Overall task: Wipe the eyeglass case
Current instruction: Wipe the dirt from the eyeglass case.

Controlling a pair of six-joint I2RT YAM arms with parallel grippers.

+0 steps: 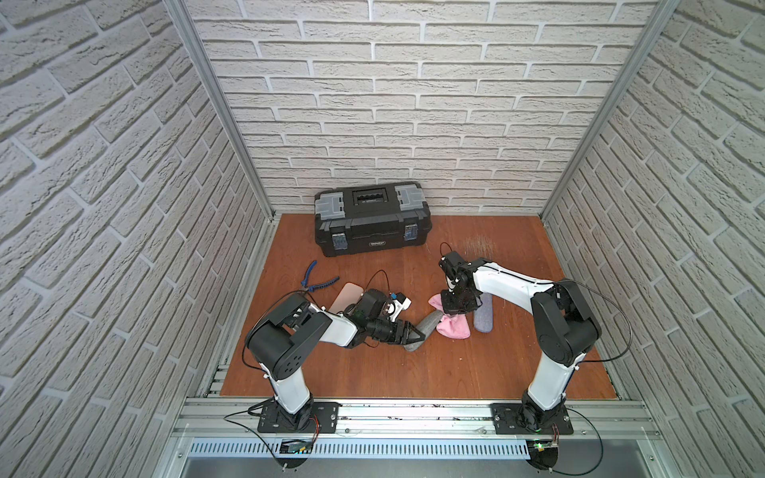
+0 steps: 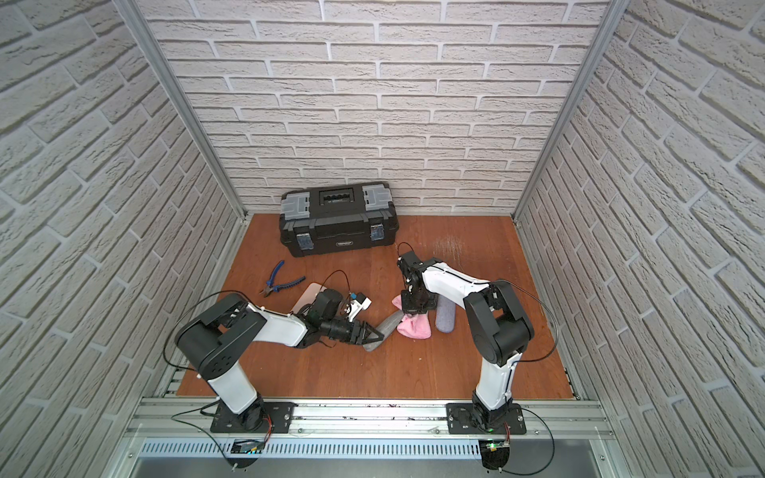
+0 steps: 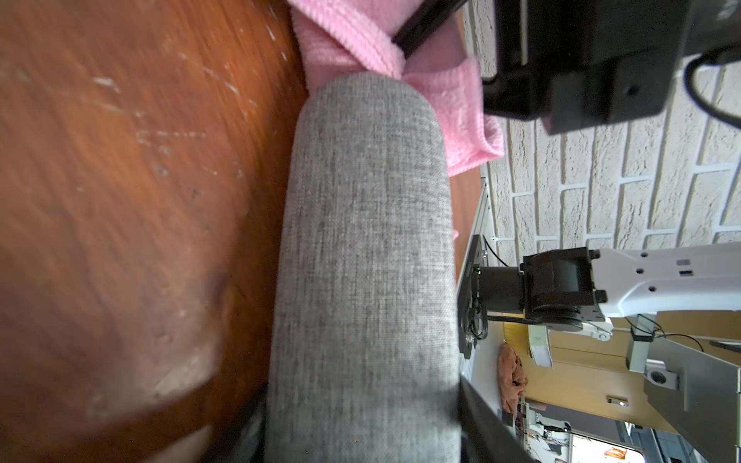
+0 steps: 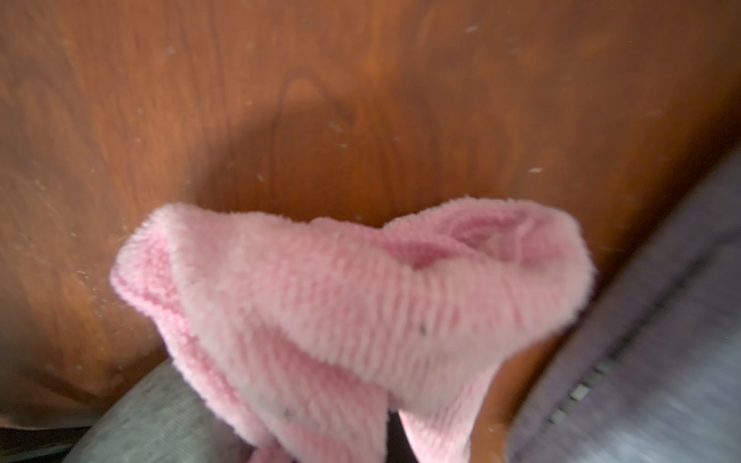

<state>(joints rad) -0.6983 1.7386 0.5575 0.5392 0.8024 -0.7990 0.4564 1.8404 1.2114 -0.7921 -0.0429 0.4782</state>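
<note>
Left gripper is clamped on the 7 o'clock end of the grey eyeglass case, mid-table and angled toward 1 o'clock. Right gripper is pinched tight on the pink cloth, which touches the case's 1 o'clock tip.

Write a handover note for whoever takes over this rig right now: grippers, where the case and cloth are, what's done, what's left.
Left gripper: shut on the near end of the gray eyeglass case.
Right gripper: shut on the pink cloth, which is bunched against the case's far end.
A second, bluish case lies on the other side of the cloth.
Done: the case is steadied, and the cloth is in hand and at the case.
Left: wipe along the length of the case. How much has been wiped so far cannot be told.
</note>
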